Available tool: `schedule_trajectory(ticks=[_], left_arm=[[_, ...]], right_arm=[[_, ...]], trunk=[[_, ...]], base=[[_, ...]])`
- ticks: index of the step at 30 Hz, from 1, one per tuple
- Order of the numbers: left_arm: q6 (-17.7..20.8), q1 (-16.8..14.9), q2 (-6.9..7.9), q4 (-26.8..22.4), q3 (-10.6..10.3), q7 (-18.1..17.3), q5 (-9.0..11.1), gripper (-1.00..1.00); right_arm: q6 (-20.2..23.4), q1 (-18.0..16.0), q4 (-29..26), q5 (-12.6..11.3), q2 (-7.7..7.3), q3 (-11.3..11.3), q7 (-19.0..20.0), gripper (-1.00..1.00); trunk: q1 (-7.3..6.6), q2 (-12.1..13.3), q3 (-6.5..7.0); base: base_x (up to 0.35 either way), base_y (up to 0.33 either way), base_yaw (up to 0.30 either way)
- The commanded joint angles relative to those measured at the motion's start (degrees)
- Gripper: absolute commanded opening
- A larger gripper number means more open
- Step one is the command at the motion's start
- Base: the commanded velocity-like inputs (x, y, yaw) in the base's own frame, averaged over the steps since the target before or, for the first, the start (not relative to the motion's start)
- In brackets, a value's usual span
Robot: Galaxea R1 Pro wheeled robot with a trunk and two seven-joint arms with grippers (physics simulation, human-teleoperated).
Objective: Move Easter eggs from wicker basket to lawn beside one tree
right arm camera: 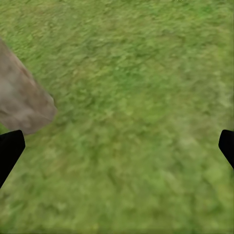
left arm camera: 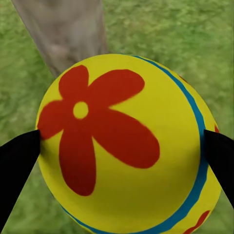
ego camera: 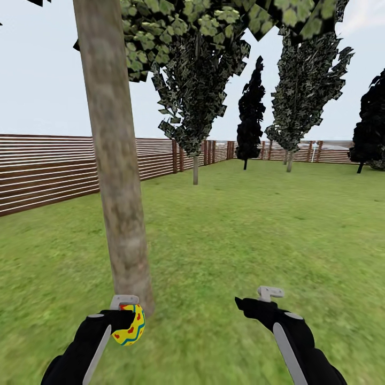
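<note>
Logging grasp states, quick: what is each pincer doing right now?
Left pincer: closed on an Easter egg, beside the tree.
Right pincer: open, empty, over the lawn.

— How many eggs do you count?
— One Easter egg, yellow with a red flower.
— Grippers?
— Two: the left gripper and the right gripper.
— Trees?
— One thick-trunked tree, two thin-trunked trees, two dark ones.
</note>
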Motion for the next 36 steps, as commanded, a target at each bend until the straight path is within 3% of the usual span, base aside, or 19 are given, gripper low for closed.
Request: schedule_trajectory(ticks=[1, 16, 36], left_arm=[[0.3, 0.0, 0.00, -0.1, 0.0, 0.0, 0.0, -1.00], [0.2, 0.0, 0.00, 0.0, 0.0, 0.0, -0.1, -1.00], [0.2, 0.0, 0.03, -0.1, -0.1, 0.1, 0.0, -1.00]], right_arm=[[0.2, 0.0, -0.1, -0.5, -0.05, 0.1, -0.4, 1.00], [0.2, 0.0, -0.1, -0.5, 0.22, 0.2, -0.4, 1.00], [-0.1, 0.0, 0.0, -0.5, 0.04, 0.1, -0.3, 1.00]], trunk=[[0.22, -0.5, -0.25], [3.52, -6.5, -2.94], [3.52, -6.5, -2.94]], base=[[0.000, 0.000, 0.000], [0.000, 0.000, 0.000], [0.000, 0.000, 0.000]])
